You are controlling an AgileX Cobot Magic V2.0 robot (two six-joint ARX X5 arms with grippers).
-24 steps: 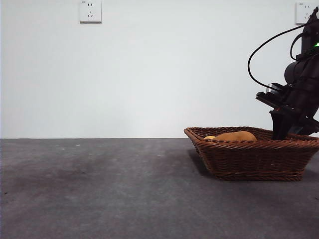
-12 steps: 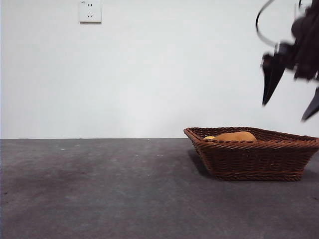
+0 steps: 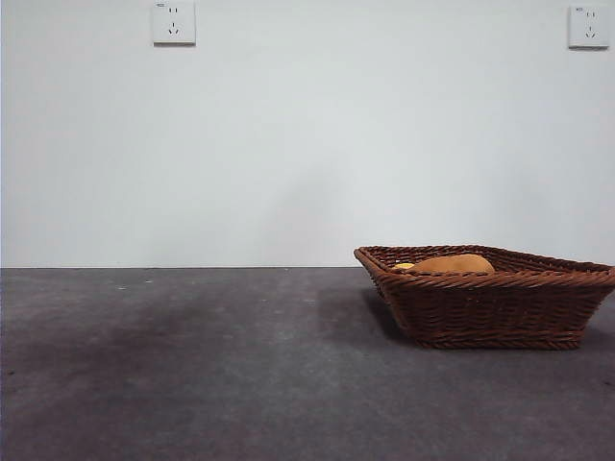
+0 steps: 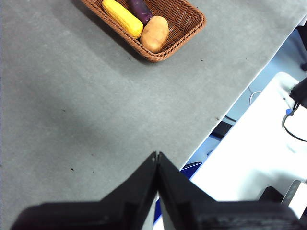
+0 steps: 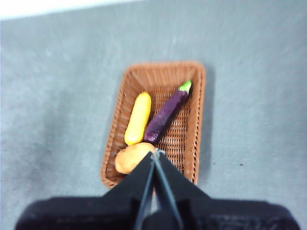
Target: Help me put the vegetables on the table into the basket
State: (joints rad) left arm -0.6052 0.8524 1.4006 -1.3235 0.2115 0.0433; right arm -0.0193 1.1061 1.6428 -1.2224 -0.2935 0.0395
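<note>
Inside basket [image 5: 195, 120]: potato [image 5: 130, 157], corn [image 5: 138, 118], eggplant [image 5: 165, 117]

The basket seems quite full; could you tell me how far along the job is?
Done: the potato, corn and eggplant all lie inside the basket. In hand: nothing; the right tool is shut above it, the left tool shut aside. Left: no vegetables visible on the table.
</note>
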